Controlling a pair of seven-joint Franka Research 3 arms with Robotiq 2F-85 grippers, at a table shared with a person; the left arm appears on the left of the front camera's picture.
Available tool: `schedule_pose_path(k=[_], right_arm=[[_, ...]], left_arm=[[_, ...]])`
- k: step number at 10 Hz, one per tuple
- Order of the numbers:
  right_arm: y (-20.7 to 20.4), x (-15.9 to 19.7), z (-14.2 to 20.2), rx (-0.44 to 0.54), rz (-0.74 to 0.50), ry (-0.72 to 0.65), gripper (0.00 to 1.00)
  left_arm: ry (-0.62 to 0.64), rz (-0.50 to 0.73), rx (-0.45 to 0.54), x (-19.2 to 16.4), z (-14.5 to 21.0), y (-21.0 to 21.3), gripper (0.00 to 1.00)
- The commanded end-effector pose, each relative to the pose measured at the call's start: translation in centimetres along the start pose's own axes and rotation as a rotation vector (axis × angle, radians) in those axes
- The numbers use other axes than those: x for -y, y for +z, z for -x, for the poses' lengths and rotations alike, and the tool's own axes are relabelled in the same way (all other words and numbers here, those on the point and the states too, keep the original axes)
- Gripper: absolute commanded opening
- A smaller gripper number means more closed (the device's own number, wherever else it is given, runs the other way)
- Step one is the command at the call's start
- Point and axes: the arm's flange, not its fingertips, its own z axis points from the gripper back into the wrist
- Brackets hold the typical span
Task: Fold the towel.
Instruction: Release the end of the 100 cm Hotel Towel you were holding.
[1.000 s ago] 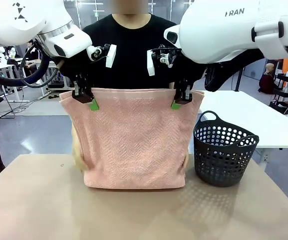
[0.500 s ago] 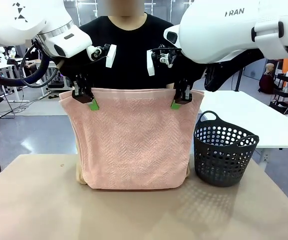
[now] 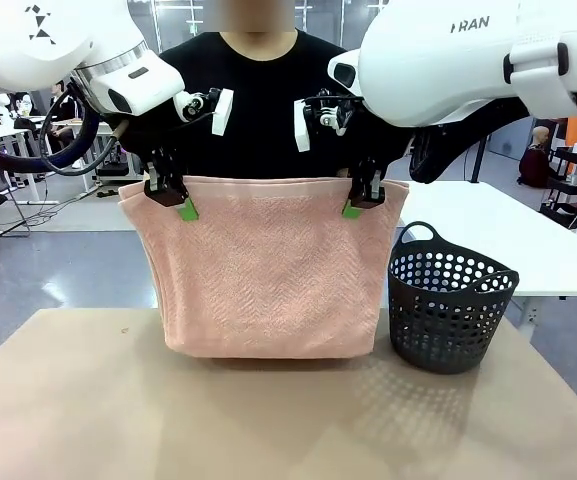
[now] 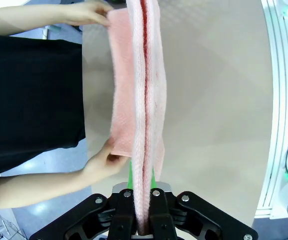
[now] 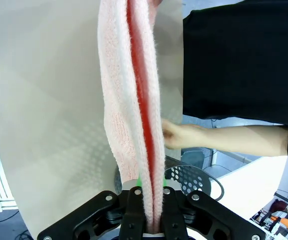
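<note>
Tan table (image 3: 68, 410) across lower frame; open hall with white tables and grey floor behind. Person (image 3: 263, 100) in black shirt at far side, upper centre. Towel (image 3: 268, 270) hanging flat at centre frame in front of person, top edge level, lower edge down near tabletop; touching or not, cannot tell. Left gripper (image 3: 173, 200) clamped on top edge near upper-left corner, green pads pinching cloth. Right gripper (image 3: 360, 200) clamped likewise near upper-right corner. Black perforated basket (image 3: 450, 300) upright on table at right, just beside towel, small gap between.

Left wrist view: towel edge-on, running up centre of frame from between closed jaws at bottom, layers pressed together. Back layer spread toward person at left. One hand (image 4: 106, 160) at centre left pinching near corner of that layer; other hand (image 4: 91, 12) at top left gripping far corner.

Right wrist view: towel edge-on again, up centre, nipped between jaws at bottom. A hand at centre right against back of cloth; grasp unclear. Basket rim at lower centre behind towel.
</note>
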Motion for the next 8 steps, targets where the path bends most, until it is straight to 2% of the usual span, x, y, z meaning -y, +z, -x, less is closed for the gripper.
schedule_pose_path(k=[1,8], right_arm=[[0.24,-0.05,0.02,-0.004,0.007,0.005,0.00],[0.24,-0.05,0.02,-0.004,0.007,0.005,0.00]], left_arm=[[-0.013,-0.003,0.000,-0.08,0.22,0.18,0.00],[-0.013,-0.003,0.000,-0.08,0.22,0.18,0.00]])
